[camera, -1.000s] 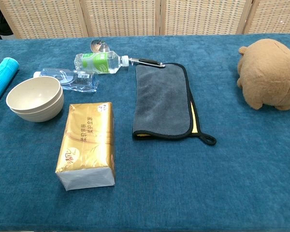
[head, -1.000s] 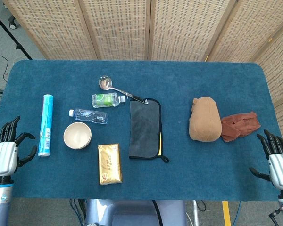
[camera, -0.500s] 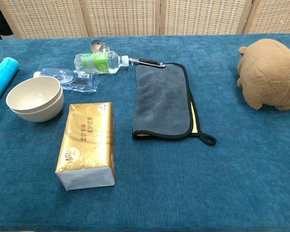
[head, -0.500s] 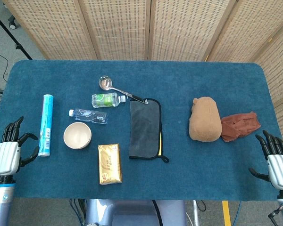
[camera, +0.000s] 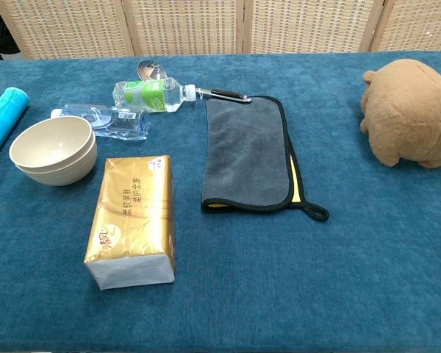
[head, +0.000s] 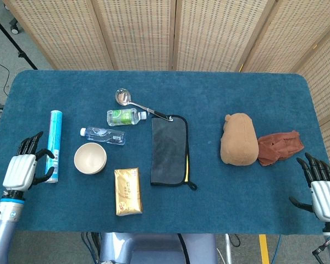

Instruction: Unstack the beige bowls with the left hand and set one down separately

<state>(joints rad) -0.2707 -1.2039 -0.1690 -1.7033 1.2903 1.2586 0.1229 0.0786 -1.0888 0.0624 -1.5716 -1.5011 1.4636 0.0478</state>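
My table (head: 209, 99): blue cloth top. On it: light-blue tube (head: 54, 146), stacked beige bowls (head: 90, 158), clear bottle (head: 103, 135), green-label bottle (head: 123, 116), ladle (head: 137, 104), grey towel (head: 169, 150), gold tissue pack (head: 127, 191), brown plush (head: 238, 139), rust cloth (head: 279, 146) touching plush.

1. Bright, even, diffuse lighting in both views.
2. Soft, short shadows under beige bowls (camera: 54, 151) and gold tissue pack (camera: 132, 220).
3. Mild glare on tissue pack wrapper.
4. Sharp focus throughout; no blur.
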